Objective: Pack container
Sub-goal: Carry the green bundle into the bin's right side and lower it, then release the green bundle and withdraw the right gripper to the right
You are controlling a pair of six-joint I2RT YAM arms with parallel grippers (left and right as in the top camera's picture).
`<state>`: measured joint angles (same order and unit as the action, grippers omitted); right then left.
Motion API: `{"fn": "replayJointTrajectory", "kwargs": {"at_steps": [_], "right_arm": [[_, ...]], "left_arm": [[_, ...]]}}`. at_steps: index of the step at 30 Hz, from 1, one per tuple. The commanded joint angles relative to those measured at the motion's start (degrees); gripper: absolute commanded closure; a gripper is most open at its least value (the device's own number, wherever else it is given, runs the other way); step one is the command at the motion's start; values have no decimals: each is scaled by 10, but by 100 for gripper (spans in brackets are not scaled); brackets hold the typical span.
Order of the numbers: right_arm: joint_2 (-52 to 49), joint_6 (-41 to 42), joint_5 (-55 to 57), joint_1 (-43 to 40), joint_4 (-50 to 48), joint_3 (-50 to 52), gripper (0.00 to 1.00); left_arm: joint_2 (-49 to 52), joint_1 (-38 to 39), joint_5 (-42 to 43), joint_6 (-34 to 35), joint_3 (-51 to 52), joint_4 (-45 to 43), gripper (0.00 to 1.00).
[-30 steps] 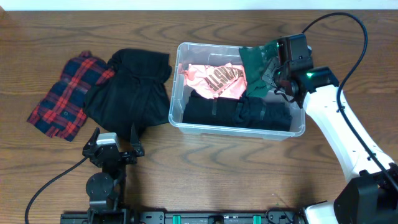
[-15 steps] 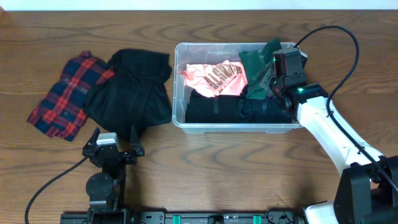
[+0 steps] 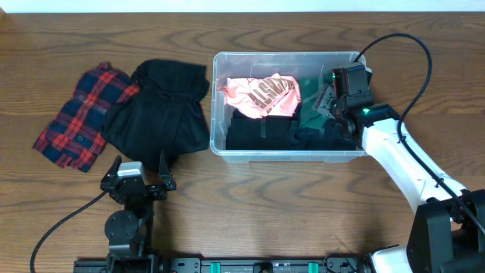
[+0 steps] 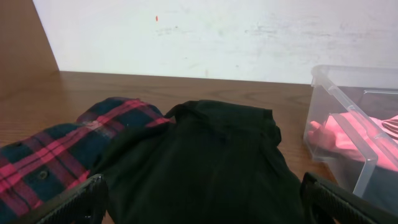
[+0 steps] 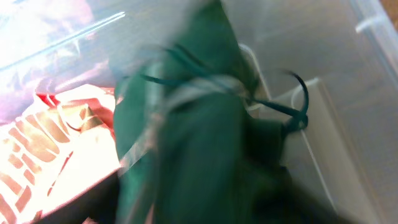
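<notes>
The clear plastic container (image 3: 288, 54) stands right of the table's middle. In it lie a pink printed garment (image 3: 261, 97), dark folded cloth (image 3: 261, 133) and a green garment (image 3: 311, 117) at the right end. My right gripper (image 3: 333, 102) hangs just over the green garment inside the container's right end. In the right wrist view the blurred green garment (image 5: 199, 143) fills the middle of the frame and the blurred fingers show at the bottom. My left gripper (image 3: 139, 171) rests open near the front edge, facing a black garment (image 4: 211, 155).
A black garment (image 3: 159, 106) lies left of the container, overlapping a red and navy plaid shirt (image 3: 83, 114) further left. The container's wall (image 4: 348, 106) shows at the right of the left wrist view. A black cable arcs behind the right arm.
The green garment has gone down from above the container's right rim into the container. My right gripper moved down and in with it. The left arm stayed still.
</notes>
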<state>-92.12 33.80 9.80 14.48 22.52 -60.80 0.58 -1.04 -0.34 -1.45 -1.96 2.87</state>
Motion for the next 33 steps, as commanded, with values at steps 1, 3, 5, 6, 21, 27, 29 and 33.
{"fn": "replayJointTrajectory", "kwargs": {"at_steps": [1, 3, 5, 6, 21, 27, 29, 33], "right_arm": [[3, -106, 9, 5, -3, -1, 11], [5, -155, 9, 5, -5, -3, 7], [12, -204, 9, 5, 1, -16, 5], [19, -225, 9, 5, 7, -25, 4], [91, -252, -4, 5, 106, -110, 85], [35, -273, -3, 5, 138, -105, 99], [18, -273, -1, 4, 151, -105, 99], [-22, -272, -1, 1, 177, -105, 99]], "left_arm": [[-3, -3, -3, 3, 17, 11, 2], [-3, -3, -3, 3, 17, 11, 2], [-4, -3, -3, 3, 17, 11, 2], [-4, -3, -3, 3, 17, 11, 2], [-3, -3, -3, 3, 17, 12, 2], [-3, -3, -3, 3, 17, 11, 2], [-3, -3, -3, 3, 17, 11, 2], [-3, -3, -3, 3, 17, 12, 2]]}}
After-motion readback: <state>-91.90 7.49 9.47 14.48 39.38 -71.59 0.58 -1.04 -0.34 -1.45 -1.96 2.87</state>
